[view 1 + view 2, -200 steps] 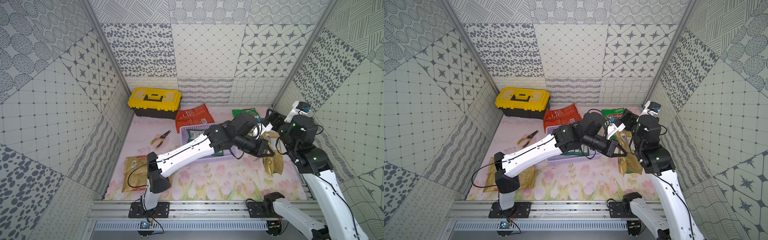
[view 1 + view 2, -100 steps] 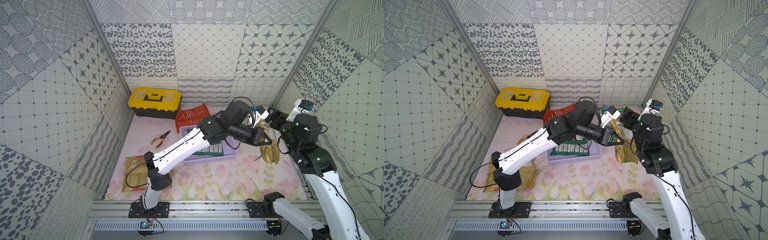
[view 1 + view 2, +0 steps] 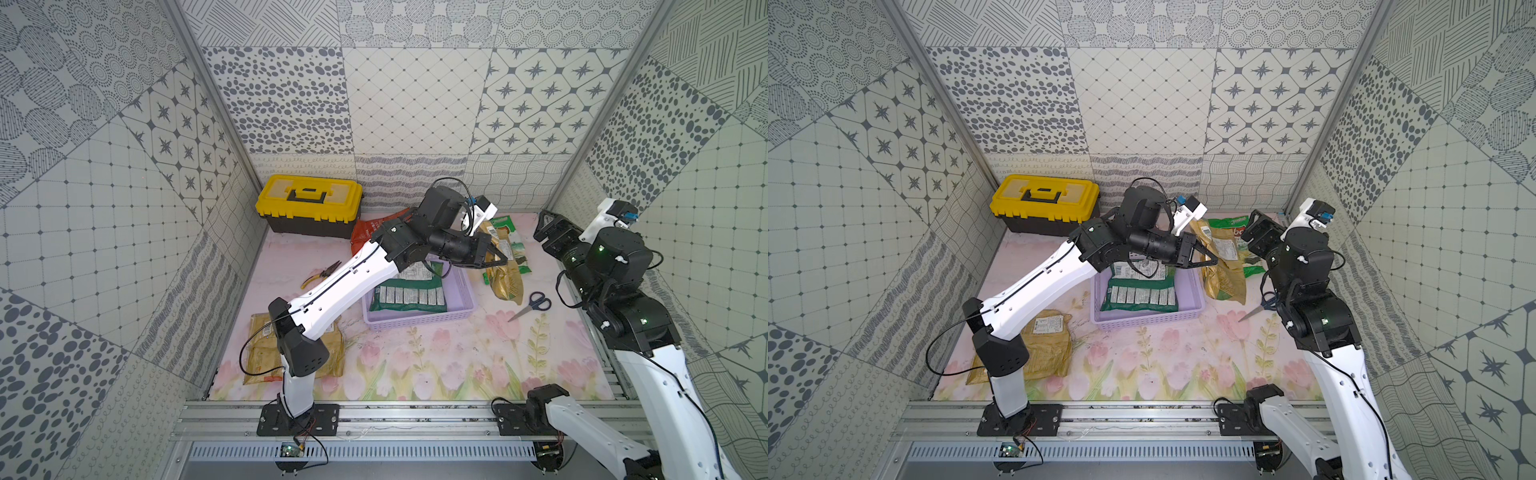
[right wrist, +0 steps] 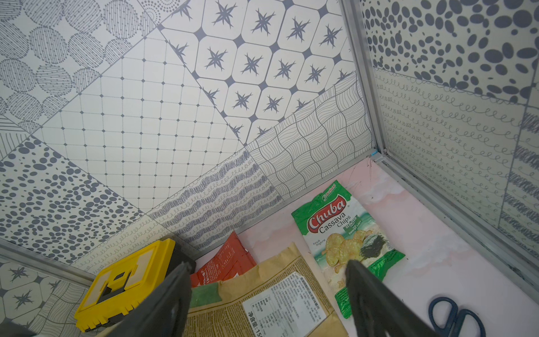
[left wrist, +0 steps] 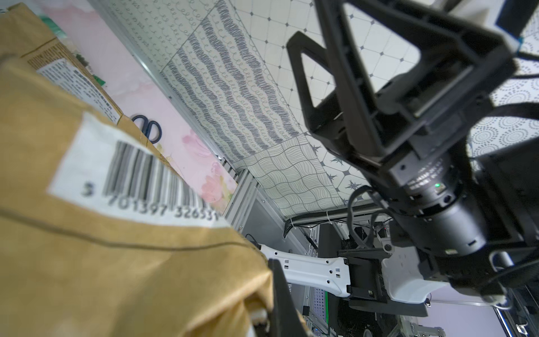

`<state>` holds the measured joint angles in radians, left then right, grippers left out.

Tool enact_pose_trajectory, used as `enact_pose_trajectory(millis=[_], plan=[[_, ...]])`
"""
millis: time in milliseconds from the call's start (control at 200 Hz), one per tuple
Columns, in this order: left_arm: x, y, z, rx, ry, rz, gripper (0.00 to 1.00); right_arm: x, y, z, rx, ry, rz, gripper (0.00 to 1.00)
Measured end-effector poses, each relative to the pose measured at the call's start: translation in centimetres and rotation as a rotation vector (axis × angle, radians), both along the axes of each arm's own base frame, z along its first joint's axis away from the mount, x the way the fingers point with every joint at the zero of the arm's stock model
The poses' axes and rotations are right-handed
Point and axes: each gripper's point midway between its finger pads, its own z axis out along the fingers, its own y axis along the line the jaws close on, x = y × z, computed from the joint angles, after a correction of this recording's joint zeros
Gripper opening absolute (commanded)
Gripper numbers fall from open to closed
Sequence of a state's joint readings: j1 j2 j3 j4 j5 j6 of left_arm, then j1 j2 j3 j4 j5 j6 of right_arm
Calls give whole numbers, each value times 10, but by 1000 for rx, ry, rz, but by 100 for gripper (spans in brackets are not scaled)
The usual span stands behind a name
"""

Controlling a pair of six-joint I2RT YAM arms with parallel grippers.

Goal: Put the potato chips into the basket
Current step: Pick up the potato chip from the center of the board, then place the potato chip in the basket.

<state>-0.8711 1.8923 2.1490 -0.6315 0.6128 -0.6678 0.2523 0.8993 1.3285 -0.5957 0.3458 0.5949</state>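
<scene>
My left hand point(image 3: 502, 258) is pressed together on the edge of a tan-gold bag point(image 3: 506, 283), pinching it partway along its length. In the left wrist view its barcode fills the near side. The bag hangs with its long axis running from the back wall towards me, one end above the fingers and the other dropping towards the table point(image 3: 436, 365). I cannot tell whether that lower end touches the table.

The basket point(image 3: 419, 322) sits just beside the bag, on my left of the hand, with its right wall between the two. A green bag point(image 3: 409, 295) already lies flat inside. I judge that the coming move is a short carry to the left over that wall, with the bag's length turned to match the basket's longer side.

My right hand point(image 4: 267, 264) is spread wide and empty, near the back right corner above the Chuba bag point(image 4: 344, 230). It is the nearer arm for that one.
</scene>
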Motion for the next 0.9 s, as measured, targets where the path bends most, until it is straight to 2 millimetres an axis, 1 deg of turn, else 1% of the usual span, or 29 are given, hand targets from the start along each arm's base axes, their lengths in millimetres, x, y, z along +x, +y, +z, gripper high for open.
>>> enact_pose_trajectory(millis=[135, 215, 300, 390, 480, 560, 645, 755, 840, 900], plan=[[17, 16, -26, 48, 52, 38, 0, 2, 1, 0, 0, 3, 1, 86], [27, 29, -40, 72, 78, 70, 0, 6, 2, 2, 0, 5, 5, 86], [39, 44, -50, 85, 98, 104, 0, 11, 5, 3, 2, 10, 12, 86], [50, 59, -55, 82, 106, 135, 0, 14, 9, 1, 11, 18, 29, 86], [59, 79, -63, 80, 119, 170, 0, 13, 11, 1, 31, 14, 41, 87], [65, 98, -75, 83, 135, 203, 0, 10, 13, -3, 42, 17, 52, 86], [69, 122, -98, 102, 167, 246, 0, 6, 14, -8, 57, 21, 63, 86], [74, 154, -138, 148, 228, 307, 0, 1, 15, -13, 78, 23, 75, 86], [78, 171, -163, 187, 260, 338, 0, 0, 17, -14, 94, 24, 87, 86], [79, 179, -176, 211, 273, 345, 0, 0, 19, -14, 104, 23, 95, 86]])
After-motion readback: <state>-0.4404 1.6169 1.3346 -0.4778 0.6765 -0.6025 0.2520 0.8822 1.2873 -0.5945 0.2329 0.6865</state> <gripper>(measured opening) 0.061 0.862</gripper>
